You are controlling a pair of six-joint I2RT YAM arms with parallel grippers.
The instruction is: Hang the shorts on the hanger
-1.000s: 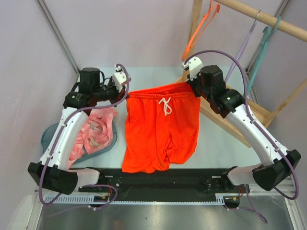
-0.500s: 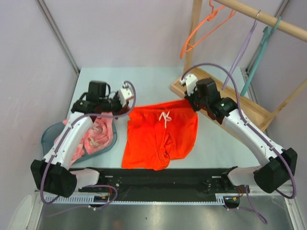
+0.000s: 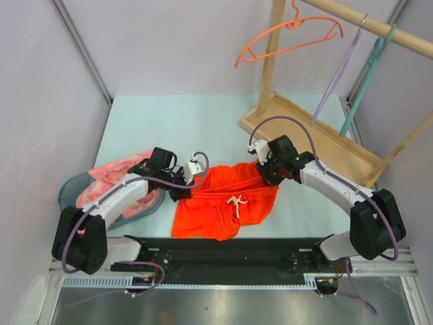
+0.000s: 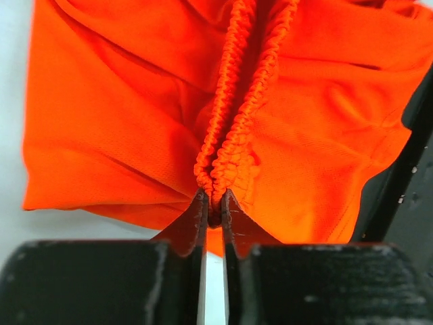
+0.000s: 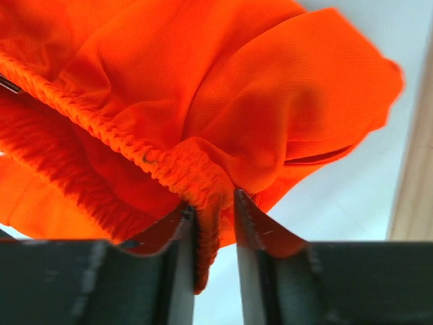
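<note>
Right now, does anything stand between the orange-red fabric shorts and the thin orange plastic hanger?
Nothing visible does. The left gripper pinches the shorts by the waistband, and the right gripper's fingers are parted around it; the hanger hangs from the wooden rail, open air between.

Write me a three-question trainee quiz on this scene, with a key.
1. True or false: the left pincer and the right pincer are each shut on the waistband of the shorts.
2. The orange hanger is: A hanging at the wooden rail; B gripped by a pincer; C threaded through the shorts.
3. Fill in: the pink garment lies beside the ___ arm.
Key: 1 false; 2 A; 3 left.
</note>
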